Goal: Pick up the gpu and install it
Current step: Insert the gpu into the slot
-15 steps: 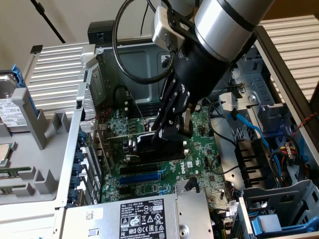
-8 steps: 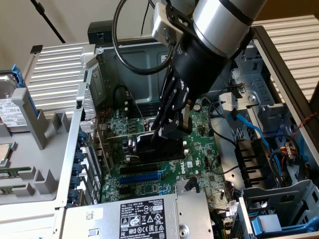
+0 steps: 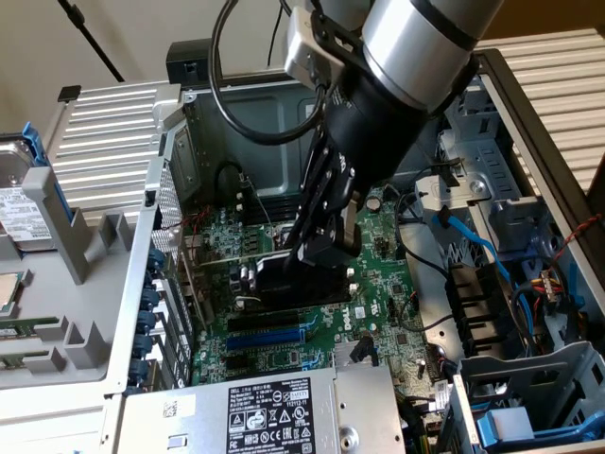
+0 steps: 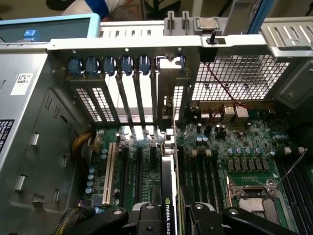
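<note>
The gpu [image 3: 284, 281], a black-coolered green card, stands on edge over the expansion slots of the large green motherboard [image 3: 383, 284] inside the open computer case. My gripper [image 3: 319, 248] is shut on the card from above. In the wrist view the gpu [image 4: 168, 193] runs edge-on between my gripper [image 4: 172, 218] fingers [image 4: 146, 218], and its silver bracket end [image 4: 168, 93] reaches the row of rear slot openings. Whether the card's bottom edge sits in a slot is hidden.
A grey power supply [image 3: 274, 411] lies at the case's near side. A drive cage [image 3: 529, 388] and blue cables [image 3: 473, 236] crowd the exterior view's right. The CPU socket [image 4: 252, 198], memory slots [image 4: 205, 171] and slot covers [image 4: 127, 98] surround the card.
</note>
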{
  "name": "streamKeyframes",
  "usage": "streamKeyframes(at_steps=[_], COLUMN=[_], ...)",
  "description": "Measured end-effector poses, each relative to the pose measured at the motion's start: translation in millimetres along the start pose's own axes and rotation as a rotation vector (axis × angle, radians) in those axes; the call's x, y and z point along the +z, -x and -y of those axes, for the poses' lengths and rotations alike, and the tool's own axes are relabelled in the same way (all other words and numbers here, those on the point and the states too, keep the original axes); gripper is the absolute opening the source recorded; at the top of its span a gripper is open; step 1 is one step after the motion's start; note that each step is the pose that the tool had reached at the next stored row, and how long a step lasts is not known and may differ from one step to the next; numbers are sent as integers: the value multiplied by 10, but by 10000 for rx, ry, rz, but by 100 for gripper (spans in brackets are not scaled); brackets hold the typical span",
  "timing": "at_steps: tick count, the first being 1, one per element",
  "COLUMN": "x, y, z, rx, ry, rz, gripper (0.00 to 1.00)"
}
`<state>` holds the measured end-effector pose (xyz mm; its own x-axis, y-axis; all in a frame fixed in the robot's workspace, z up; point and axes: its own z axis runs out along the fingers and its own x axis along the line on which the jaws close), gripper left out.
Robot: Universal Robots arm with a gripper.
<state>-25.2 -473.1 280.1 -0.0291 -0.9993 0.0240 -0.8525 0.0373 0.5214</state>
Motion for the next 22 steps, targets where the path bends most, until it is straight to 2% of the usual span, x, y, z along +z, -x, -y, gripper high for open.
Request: streamKeyframes(at_steps=[14,22], x=[98,192], y=[-8,-8], z=[-46,-55], rx=[-2,1], ry=[0,1], rz=[-2,-1], gripper=[26,26])
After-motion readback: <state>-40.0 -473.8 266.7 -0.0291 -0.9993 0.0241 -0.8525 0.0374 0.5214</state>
